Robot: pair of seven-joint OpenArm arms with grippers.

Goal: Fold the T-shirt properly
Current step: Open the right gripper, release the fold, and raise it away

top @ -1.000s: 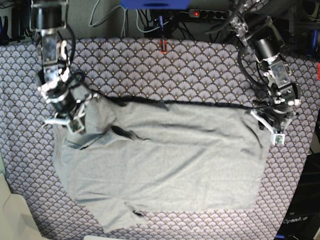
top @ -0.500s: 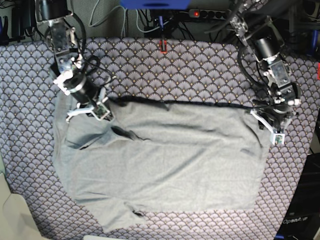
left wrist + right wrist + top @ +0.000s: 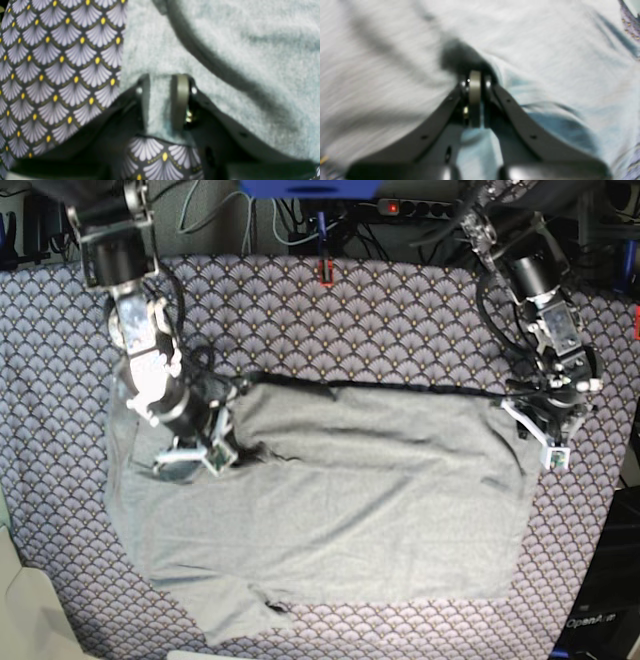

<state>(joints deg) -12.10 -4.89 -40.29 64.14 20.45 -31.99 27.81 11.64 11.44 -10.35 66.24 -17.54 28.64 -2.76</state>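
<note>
The light grey T-shirt [image 3: 340, 490] lies spread on the purple scallop tablecloth [image 3: 330, 330]. Its dark top edge runs across the middle, and one sleeve points to the front left. My right gripper [image 3: 190, 460] is at the shirt's upper left, where the fabric is bunched. In the blurred right wrist view it [image 3: 475, 82] is shut with grey fabric [image 3: 545, 37] all around it. My left gripper [image 3: 548, 445] is at the shirt's upper right corner. In the left wrist view it [image 3: 162, 100] is part open at the shirt's edge [image 3: 250, 50], beside the tablecloth [image 3: 62, 62].
A power strip with a red light [image 3: 400, 207] and cables lie behind the table. A small red item [image 3: 326, 272] sits at the back edge. A white object [image 3: 25, 610] stands at the front left corner. The table's right edge is close to my left arm.
My right gripper swung right along the shirt's top left, then down onto the shirt, and the fabric there has bunched. My left gripper and the right corner have stayed still.
</note>
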